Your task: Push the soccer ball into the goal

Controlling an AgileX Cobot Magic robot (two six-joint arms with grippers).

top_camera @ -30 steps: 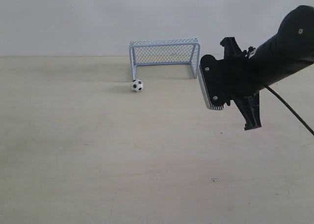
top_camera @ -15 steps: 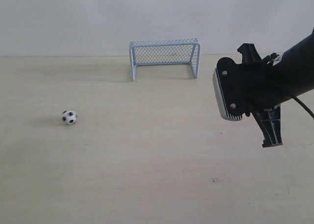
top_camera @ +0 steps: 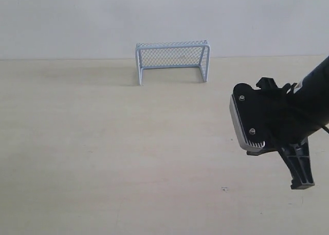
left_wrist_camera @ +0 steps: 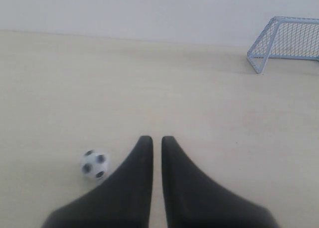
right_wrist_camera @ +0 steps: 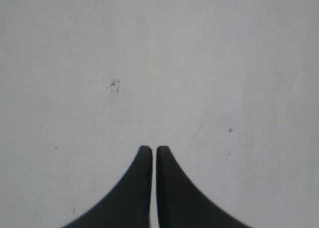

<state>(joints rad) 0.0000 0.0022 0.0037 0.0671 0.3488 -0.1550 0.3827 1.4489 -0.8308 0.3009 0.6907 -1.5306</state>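
The soccer ball (left_wrist_camera: 94, 164), white with black patches, shows only in the left wrist view, on the table, beside my left gripper (left_wrist_camera: 153, 138) in that picture; touching or not, I cannot tell. That gripper is shut, with a thin gap and nothing between its fingers. The pale blue-grey goal (top_camera: 172, 55) stands at the table's far edge, and the left wrist view has the goal (left_wrist_camera: 291, 38) far off to one side. My right gripper (top_camera: 302, 183) hangs at the right of the exterior view, well away from the goal. It is shut and empty over bare table (right_wrist_camera: 150, 148). The exterior view holds no ball.
A pale wooden table (top_camera: 103, 158) meets a plain white wall (top_camera: 77, 19) right behind the goal. A small dark speck (top_camera: 224, 188) marks the tabletop near the right arm (top_camera: 272, 122).
The ball rolled from beside the goal's left post away to the left and out of the exterior view. My right arm drew back, lower and to the right.
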